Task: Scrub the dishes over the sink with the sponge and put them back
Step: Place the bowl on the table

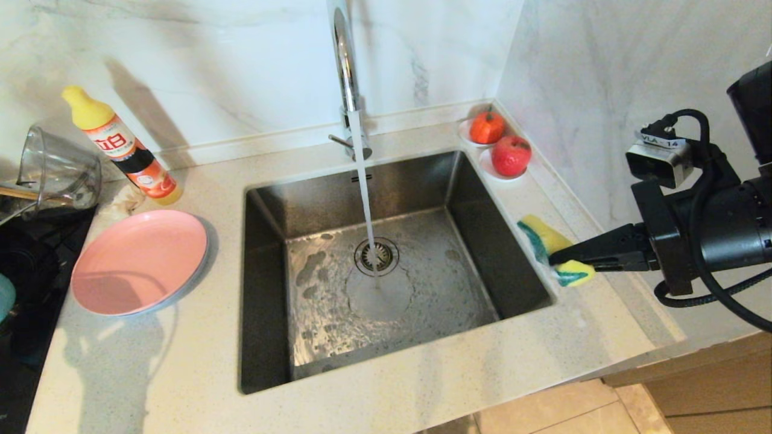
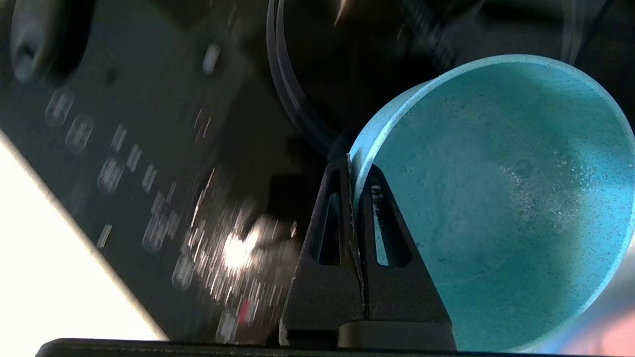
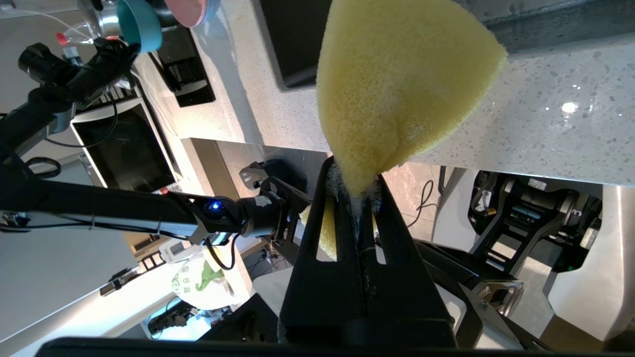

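Note:
My left gripper (image 2: 353, 168) is shut on the rim of the teal-blue bowl (image 2: 496, 198), which it holds tilted above a black cooktop; the bowl's wet inside faces the left wrist view. A sliver of the bowl (image 1: 5, 296) shows at the head view's left edge. The pink plate (image 1: 139, 262) lies on the counter left of the sink (image 1: 265, 253), on top of the grey-blue plate (image 1: 188, 282), of which only the rim shows. My right gripper (image 1: 558, 260) is shut on the yellow and green sponge (image 1: 546, 238) at the sink's right rim; the sponge (image 3: 397, 84) is squeezed between the jaws.
Water runs from the chrome faucet (image 1: 345, 54) onto the drain (image 1: 376, 256). A detergent bottle (image 1: 120, 147) and a tipped glass jug (image 1: 57, 172) stand at the back left by the cooktop (image 1: 30, 253). Two red fruits (image 1: 511, 155) sit in the back right corner.

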Motion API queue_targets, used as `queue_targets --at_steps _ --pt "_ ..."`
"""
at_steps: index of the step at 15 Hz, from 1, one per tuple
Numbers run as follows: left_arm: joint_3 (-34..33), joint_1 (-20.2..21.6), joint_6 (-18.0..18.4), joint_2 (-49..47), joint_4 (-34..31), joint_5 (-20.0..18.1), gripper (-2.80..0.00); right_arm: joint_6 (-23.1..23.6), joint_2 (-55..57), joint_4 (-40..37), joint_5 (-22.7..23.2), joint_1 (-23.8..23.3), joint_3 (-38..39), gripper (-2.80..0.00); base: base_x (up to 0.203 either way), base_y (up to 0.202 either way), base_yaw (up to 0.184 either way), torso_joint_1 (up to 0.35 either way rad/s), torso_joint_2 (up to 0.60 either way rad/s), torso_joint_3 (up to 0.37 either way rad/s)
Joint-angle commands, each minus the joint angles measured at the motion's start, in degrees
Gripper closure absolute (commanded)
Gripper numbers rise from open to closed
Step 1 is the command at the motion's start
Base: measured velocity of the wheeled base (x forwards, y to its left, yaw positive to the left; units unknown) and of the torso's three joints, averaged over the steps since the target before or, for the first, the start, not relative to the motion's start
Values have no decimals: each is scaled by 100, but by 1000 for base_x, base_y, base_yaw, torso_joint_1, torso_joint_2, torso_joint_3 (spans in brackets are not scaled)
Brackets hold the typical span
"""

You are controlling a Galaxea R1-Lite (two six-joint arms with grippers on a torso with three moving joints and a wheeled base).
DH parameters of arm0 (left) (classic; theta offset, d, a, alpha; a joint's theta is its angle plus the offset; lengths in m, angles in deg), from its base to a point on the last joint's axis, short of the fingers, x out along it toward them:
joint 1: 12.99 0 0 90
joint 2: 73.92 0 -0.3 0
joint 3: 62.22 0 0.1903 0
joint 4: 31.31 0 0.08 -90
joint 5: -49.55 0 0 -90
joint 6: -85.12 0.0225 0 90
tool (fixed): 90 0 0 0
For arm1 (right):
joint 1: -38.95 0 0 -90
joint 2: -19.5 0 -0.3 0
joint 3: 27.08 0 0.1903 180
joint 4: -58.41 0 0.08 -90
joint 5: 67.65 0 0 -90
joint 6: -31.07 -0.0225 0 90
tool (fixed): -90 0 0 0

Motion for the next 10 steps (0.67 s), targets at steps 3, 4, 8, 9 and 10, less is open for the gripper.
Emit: queue_targets --at_steps 3,4,8,9,10 --pt "52 27 -42 -600 456 -162 0 -17 28 -19 19 6 -17 0 0 0 0 0 0 0" --pt "58 32 -61 -689 457 -376 0 -17 19 -19 19 6 -17 0 0 0 0 0 0 0" --pt "281 35 -215 -948 465 -680 0 -17 1 -19 19 6 -9 0 0 0 0 0 0 0" --pt "378 41 -307 -984 465 -697 0 -17 1 -19 19 6 -9 0 0 0 0 0 0 0" --pt "486 49 -424 -996 459 -785 0 -17 -8 -28 19 6 -9 0 0 0 0 0 0 0"
